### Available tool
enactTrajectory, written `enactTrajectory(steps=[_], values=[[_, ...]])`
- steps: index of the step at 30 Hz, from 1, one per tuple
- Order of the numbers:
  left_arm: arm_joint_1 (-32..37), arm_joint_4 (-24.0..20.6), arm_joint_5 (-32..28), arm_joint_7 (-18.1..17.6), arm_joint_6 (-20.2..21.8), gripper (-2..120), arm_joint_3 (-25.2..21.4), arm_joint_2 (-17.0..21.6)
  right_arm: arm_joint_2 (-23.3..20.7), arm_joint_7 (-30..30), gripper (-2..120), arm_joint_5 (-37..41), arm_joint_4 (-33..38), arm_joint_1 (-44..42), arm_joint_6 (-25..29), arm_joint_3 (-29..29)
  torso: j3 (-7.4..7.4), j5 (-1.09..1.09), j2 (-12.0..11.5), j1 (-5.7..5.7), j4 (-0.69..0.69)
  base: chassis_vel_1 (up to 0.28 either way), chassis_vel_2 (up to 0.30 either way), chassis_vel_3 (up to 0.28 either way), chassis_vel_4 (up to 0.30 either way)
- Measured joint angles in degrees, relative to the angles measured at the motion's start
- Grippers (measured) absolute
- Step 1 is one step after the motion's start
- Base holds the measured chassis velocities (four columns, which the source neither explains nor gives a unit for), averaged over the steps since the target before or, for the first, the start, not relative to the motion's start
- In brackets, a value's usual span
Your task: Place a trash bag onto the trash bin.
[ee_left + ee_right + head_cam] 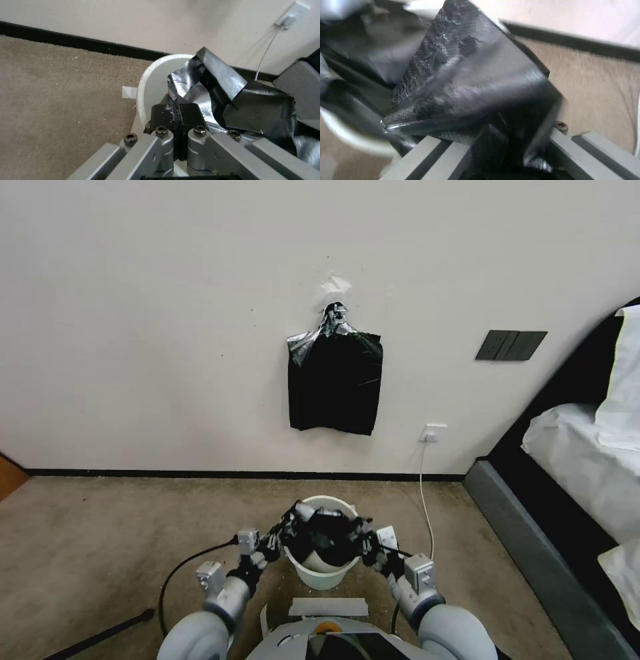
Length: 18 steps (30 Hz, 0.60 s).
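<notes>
Both the left gripper (pixel 175 106) and right gripper (pixel 368 545) (fingers clamped on film) held the trash bag (pixel 327 537) spread over the trash bin (pixel 323 577), its rim apparently unlined.

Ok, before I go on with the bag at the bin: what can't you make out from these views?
- Right gripper's fingers: the trash bag drapes over them in the right wrist view; the head view is too small to tell.
- Trash bin interior: in the head view the bag and both grippers cover its mouth.
- Bin's far rim: the bag hides its right part in the left wrist view, beyond the left gripper.
</notes>
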Motion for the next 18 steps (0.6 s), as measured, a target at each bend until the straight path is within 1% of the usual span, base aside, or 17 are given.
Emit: enactTrajectory(steps=[5,11,18], values=[[1.9,0.3,1.6,-0.3,0.2,0,0.7,0.1,0.4,0.7,0,1.7,-0.1,-2.1,-0.5,0.0,0.0,0.0,0.0,0.0,0.01,0.0,0.0,0.0,0.0],[3.0,3.5,3.4,-0.3,-0.5,0,2.2,0.3,2.3,1.0,0,2.8,-0.9,-2.7,-0.5,0.3,0.0,0.0,0.0,0.0,0.0,0.0,0.0,0.0,0.0],[4.0,6.5,4.3,0.0,-1.8,0,2.3,0.1,3.5,1.0,0,3.2,-3.5,-2.3,-0.4,-0.6,0.0,0.0,0.0,0.0,0.01,0.0,0.0,0.0,0.0]])
